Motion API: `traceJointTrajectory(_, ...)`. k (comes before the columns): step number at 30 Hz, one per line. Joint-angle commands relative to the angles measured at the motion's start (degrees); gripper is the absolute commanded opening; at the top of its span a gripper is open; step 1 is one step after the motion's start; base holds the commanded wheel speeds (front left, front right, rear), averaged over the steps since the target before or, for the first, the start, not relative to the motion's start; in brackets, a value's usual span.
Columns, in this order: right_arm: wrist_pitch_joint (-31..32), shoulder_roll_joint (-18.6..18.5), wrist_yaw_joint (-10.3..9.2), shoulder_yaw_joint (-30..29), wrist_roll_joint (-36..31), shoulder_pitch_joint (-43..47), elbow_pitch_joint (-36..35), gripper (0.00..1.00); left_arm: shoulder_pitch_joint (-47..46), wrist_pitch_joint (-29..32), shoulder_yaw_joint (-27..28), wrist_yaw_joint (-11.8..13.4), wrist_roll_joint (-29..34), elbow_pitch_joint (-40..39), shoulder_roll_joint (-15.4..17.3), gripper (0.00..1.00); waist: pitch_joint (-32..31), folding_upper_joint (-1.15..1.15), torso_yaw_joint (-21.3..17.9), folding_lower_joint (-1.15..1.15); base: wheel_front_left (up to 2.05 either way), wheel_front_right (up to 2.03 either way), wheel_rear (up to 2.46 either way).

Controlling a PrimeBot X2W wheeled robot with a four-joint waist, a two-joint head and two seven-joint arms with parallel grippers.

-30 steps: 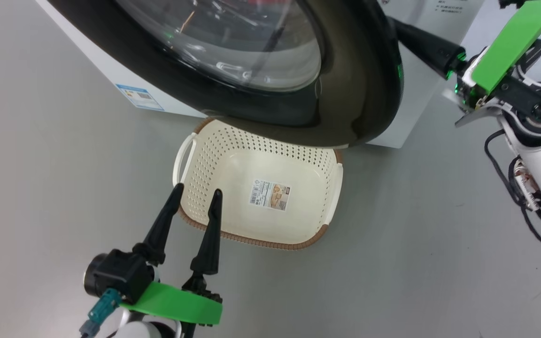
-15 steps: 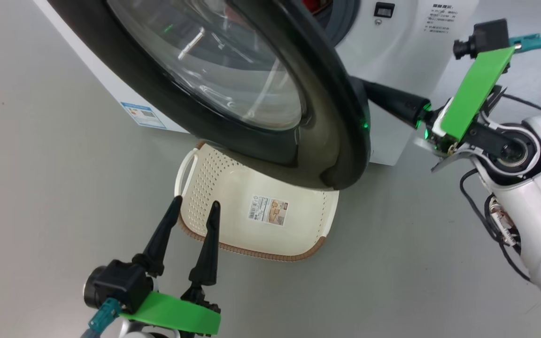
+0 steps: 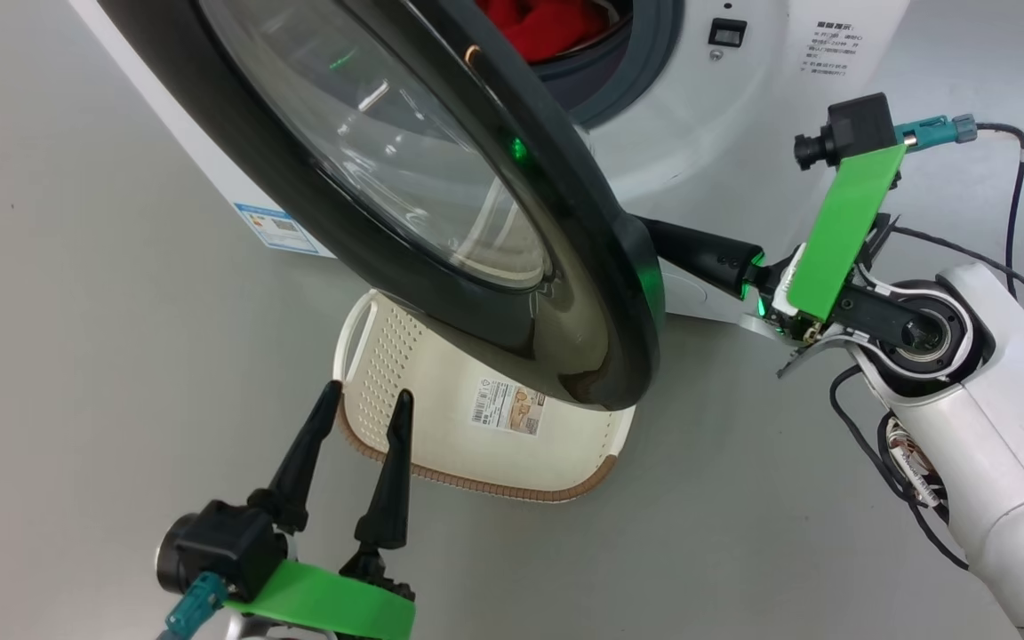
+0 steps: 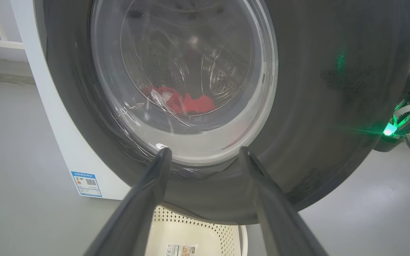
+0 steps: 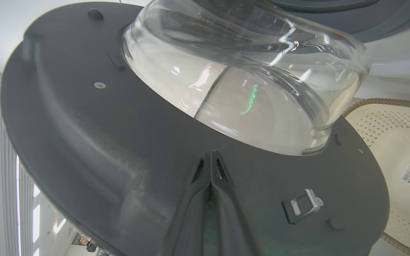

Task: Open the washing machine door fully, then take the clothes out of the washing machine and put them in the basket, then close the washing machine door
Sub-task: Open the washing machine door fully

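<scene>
the large round washing machine door with its glossy black rim and bulging clear glass window (image 3: 405, 187) stood partly open, out over the cream perforated plastic basket with the brown woven-look rim (image 3: 476, 484), which sat on the grey floor (image 3: 121, 373) in front of the big white front-loading washing machine (image 3: 743, 98). from the head, the door hid the basket's far part, and the soft bright red clothes (image 3: 548, 27) peeked past the door's top edge, inside the grey gasket.

the left wrist view looked at the door's outer face and, through the glass, gave the clothes lying low in the perforated steel drum. it also caught a blue-edged sticker (image 4: 87, 183) low on the machine's white front.

the right wrist view gave the door's dark inner face, with the glass bowl swelling out of it and a small metal catch (image 5: 304, 202) near the rim. there the right gripper (image 5: 211, 156) had its two fingers pressed flat together, gripping nothing, tips against that inner face just under the glass.

the left gripper (image 3: 367, 391) hung with its fingers spread wide and empty, over the basket's near left corner, apart from the door.
</scene>
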Motion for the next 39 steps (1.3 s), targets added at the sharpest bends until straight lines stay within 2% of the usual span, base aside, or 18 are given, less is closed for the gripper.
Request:
traceJointTrajectory(1, -0.33, 0.92, 0.41, -0.27, -0.67, 1.18, -1.74, 0.00, 0.56, -0.69, 2.00, 0.29, 0.75, -1.50, 0.58, 1.00, -0.04, 0.00, 0.00, 0.00, 0.00, 0.00, 0.00)
traceJointTrajectory(11, -3.97, 1.36, 0.41, -2.59, -3.12, 2.12, -1.00, 0.00, 0.46, -0.69, 1.80, -0.15, 0.42, -1.11, 0.58, 1.00, -0.73, 0.00, -0.10, 0.00, 0.00, 0.00, 0.00)
traceJointTrajectory(21, -8.13, -0.12, 0.41, -5.11, -5.26, 6.83, -0.95, 0.01, 0.84, -0.69, 2.42, -1.40, 1.41, 0.32, 0.58, 1.00, -2.48, 0.00, -1.29, 0.00, 0.00, 0.00, 0.00)
traceJointTrajectory(22, -8.68, -0.34, 0.41, -5.30, -5.53, 7.56, -1.08, 0.15, 0.89, -0.69, 2.57, -1.53, 1.54, 0.44, 0.58, 1.00, -2.63, 0.00, -1.44, 0.00, 0.00, 0.00, 0.00)
traceJointTrajectory(24, -9.80, -0.67, 0.41, -5.74, -5.89, 9.16, -1.41, 0.30, 1.04, -0.69, 2.99, -1.73, 1.79, 0.67, 0.58, 1.00, -3.02, 0.00, -1.85, 0.00, 0.00, 0.00, 0.00)
traceJointTrajectory(26, -10.93, -0.99, 0.41, -6.04, -6.33, 10.81, -1.78, 0.51, 1.24, -0.69, 3.35, -1.88, 1.98, 0.85, 0.58, 1.00, -3.38, 0.00, -2.20, 0.00, 0.00, 0.00, 0.00)
traceJointTrajectory(27, -10.93, -0.99, 0.41, -6.04, -6.33, 10.81, -1.78, 0.51, 1.24, -0.69, 3.35, -1.88, 1.98, 0.85, 0.58, 1.00, -3.38, 0.00, -2.20, 0.00, 0.00, 0.00, 0.00)
traceJointTrajectory(28, -11.39, -1.11, 0.41, -6.15, -6.43, 11.74, -1.99, 0.84, 1.39, -0.69, 3.51, -1.94, 2.07, 0.93, 0.58, 1.00, -3.56, 0.00, -2.37, 0.00, 0.00, 0.00, 0.00)
traceJointTrajectory(29, -11.82, -1.34, 0.41, -6.15, -6.71, 12.66, -2.25, 1.00, 1.52, -0.69, 3.67, -2.02, 2.14, 1.03, 0.58, 1.00, -3.75, 0.00, -2.53, 0.00, 0.00, 0.00, 0.00)
traceJointTrajectory(39, -18.37, -2.42, 0.41, -4.91, -10.09, 21.44, -4.47, 1.00, 2.57, -0.69, 5.84, -2.90, 3.38, 2.07, 0.58, 1.00, -4.95, 0.00, -4.58, 0.00, 0.00, 0.00, 0.00)
